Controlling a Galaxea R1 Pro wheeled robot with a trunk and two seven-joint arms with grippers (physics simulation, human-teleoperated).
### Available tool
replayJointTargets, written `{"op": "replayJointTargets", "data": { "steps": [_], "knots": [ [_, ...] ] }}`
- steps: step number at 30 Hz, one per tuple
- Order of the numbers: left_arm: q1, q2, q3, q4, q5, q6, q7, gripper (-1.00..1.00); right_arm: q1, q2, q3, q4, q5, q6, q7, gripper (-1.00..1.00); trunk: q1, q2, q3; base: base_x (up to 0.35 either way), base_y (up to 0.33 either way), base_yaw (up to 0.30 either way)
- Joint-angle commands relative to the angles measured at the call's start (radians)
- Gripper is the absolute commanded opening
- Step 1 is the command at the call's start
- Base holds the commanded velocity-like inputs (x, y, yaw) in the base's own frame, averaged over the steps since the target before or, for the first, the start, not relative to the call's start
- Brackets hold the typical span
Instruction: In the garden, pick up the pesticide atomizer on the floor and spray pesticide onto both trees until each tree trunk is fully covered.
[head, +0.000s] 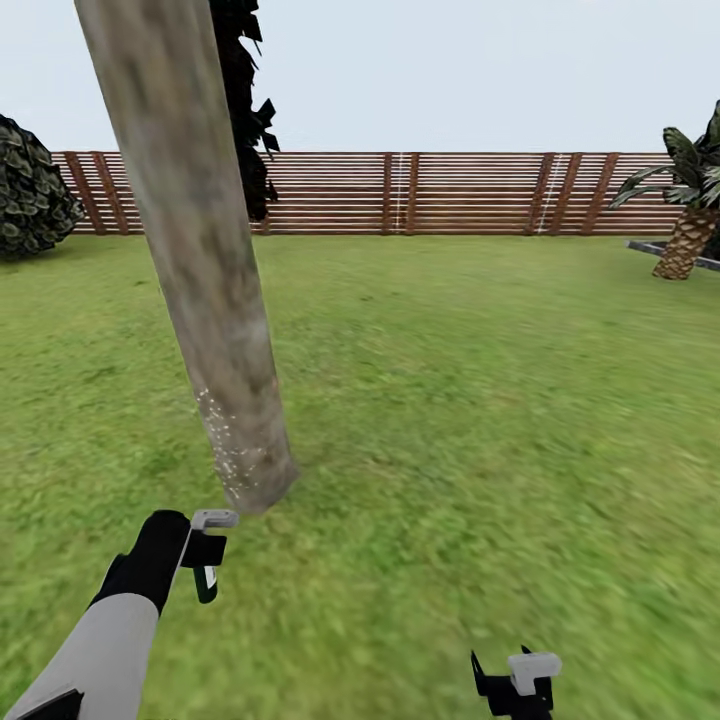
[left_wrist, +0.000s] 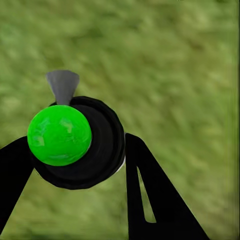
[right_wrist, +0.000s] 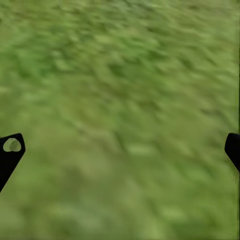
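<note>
Atomizer (left_wrist: 80, 145): clamped in left gripper (head: 205, 560), near trunk (head: 200, 270) base
Pesticide (head: 228, 445): specks on lower trunk
Right gripper (head: 520, 685): spread wide, nothing held, over lawn (head: 480, 400)

One tree trunk (head: 200, 270), one pesticide atomizer (head: 205, 560), two end effectors, one palm (head: 690, 210).

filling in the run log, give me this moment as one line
left pincer: shut on spray bottle | right pincer: open over grass | tree trunk: pale specks near base | rest of trunk bare
</note>
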Motion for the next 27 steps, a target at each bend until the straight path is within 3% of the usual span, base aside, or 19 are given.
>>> {"op": "replayJointTargets", "data": {
  "steps": [1, 10, 27],
  "knots": [
    [0.000, -0.001, 0.000, 0.000, 0.000, 0.000, 0.000, -1.00, 0.000, 0.000, 0.000, 0.000, 0.000, 0.000, 0.000, 1.00, 0.000, 0.000, 0.000, 0.024, -0.275, 0.055],
    [0.010, 0.004, 0.000, -0.001, -0.001, -0.001, 0.000, -1.00, 0.000, 0.000, 0.000, 0.000, 0.000, 0.000, 0.001, 1.00, 0.000, 0.000, 0.000, 0.003, -0.275, 0.013],
    [0.014, 0.003, 0.000, -0.008, 0.000, -0.002, 0.000, -1.00, 0.000, 0.000, 0.000, 0.000, 0.000, 0.000, 0.001, 1.00, 0.000, 0.000, 0.000, 0.140, -0.251, 0.269]
  ]
}}
